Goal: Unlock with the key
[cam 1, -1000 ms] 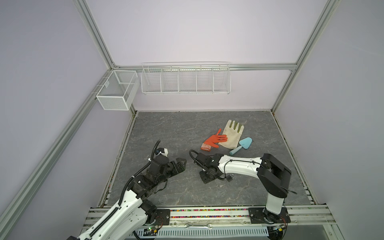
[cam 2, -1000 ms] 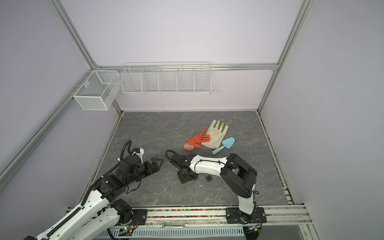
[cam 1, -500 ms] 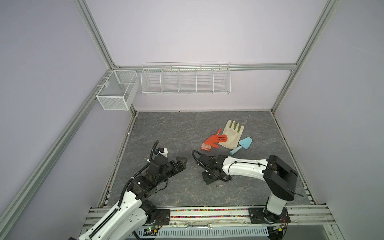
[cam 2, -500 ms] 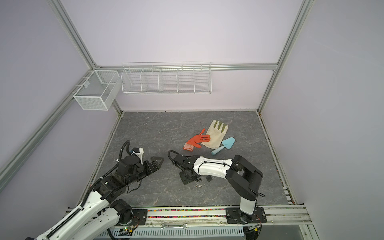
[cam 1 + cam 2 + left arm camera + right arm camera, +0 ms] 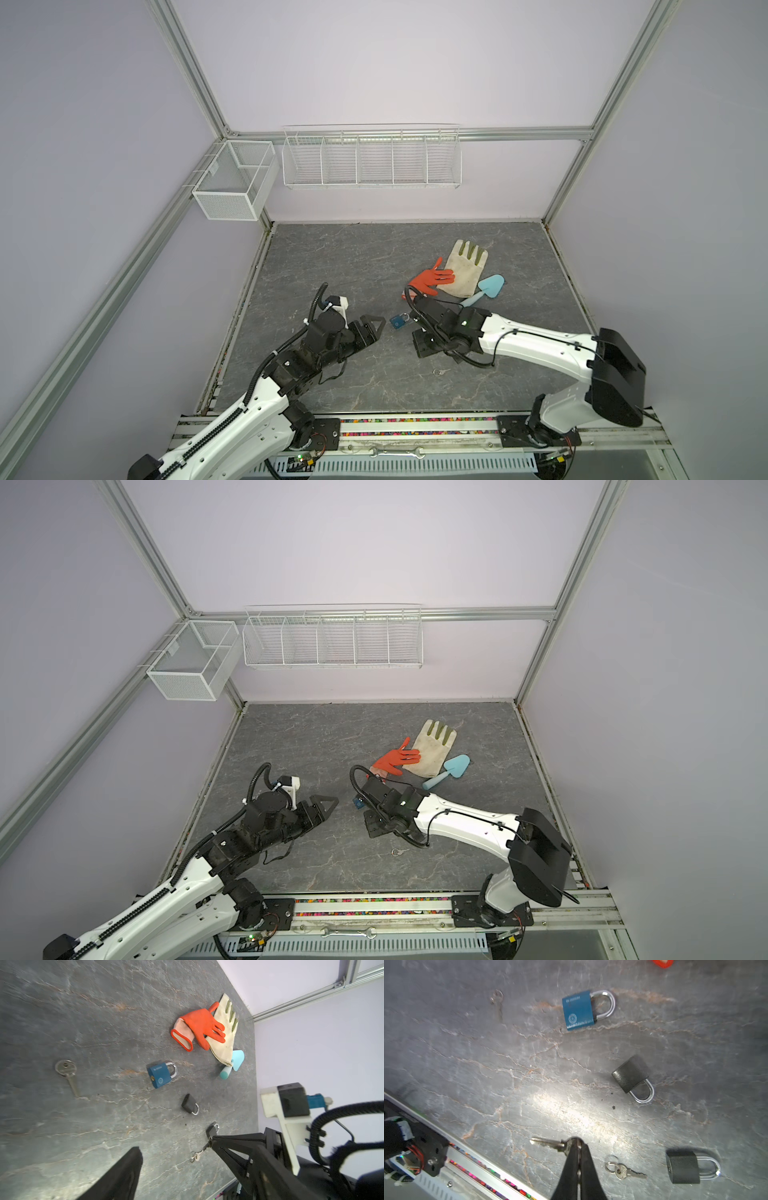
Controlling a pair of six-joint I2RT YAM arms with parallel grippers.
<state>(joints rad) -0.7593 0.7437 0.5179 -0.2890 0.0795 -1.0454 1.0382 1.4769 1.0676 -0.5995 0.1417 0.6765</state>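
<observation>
My right gripper (image 5: 578, 1142) points down at the table, shut on the head of a silver key (image 5: 545, 1142) whose blade sticks out sideways. In both top views it (image 5: 422, 351) (image 5: 374, 829) hangs just right of the blue padlock (image 5: 399, 322) (image 5: 579, 1011) (image 5: 160, 1076), which lies flat with its shackle closed. My left gripper (image 5: 378, 334) (image 5: 330, 810) is open and empty, its tips a short way left of that padlock. Both of the left fingers (image 5: 128, 1167) show in the left wrist view.
Two black padlocks (image 5: 631, 1076) (image 5: 683, 1166) lie near the right gripper, with a small key on a ring (image 5: 623, 1173) (image 5: 436, 372). A loose key (image 5: 66, 1072) lies beside the blue padlock. Gloves (image 5: 465, 266) and a light blue trowel (image 5: 490, 286) lie further back.
The right arm has swung to the right with the key in its grip, uncovering the blue padlock in the top views. The left gripper has edged towards that padlock.
</observation>
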